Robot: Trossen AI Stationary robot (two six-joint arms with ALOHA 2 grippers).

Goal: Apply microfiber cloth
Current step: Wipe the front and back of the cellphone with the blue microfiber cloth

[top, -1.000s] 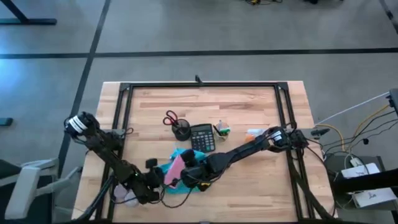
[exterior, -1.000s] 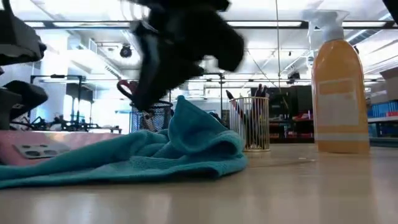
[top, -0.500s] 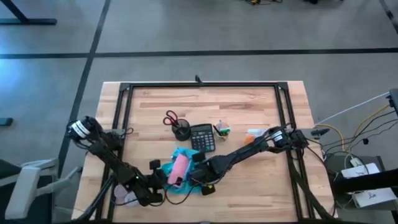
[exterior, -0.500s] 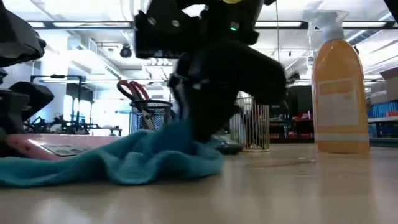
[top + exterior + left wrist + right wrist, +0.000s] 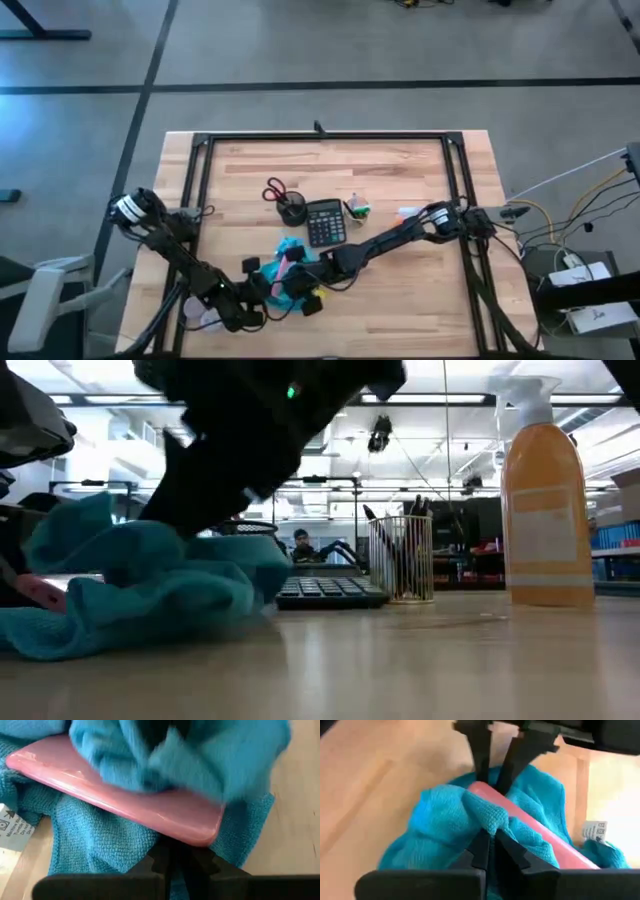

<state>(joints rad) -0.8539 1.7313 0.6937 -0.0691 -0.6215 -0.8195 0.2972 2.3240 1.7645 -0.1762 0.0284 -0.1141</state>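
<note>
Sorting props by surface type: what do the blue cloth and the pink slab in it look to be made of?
The microfiber cloth looks like soft, matte knitted fabric: a fine looped weave shows, and it bunches in folds. The pink slab looks hard and glossy, probably plastic or coated glass: smooth rounded edges with bright highlights.

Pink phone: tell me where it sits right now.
In the high view the pink phone lies at the table's front, left of centre, on the blue cloth, just in front of the calculator, between both grippers.
</note>
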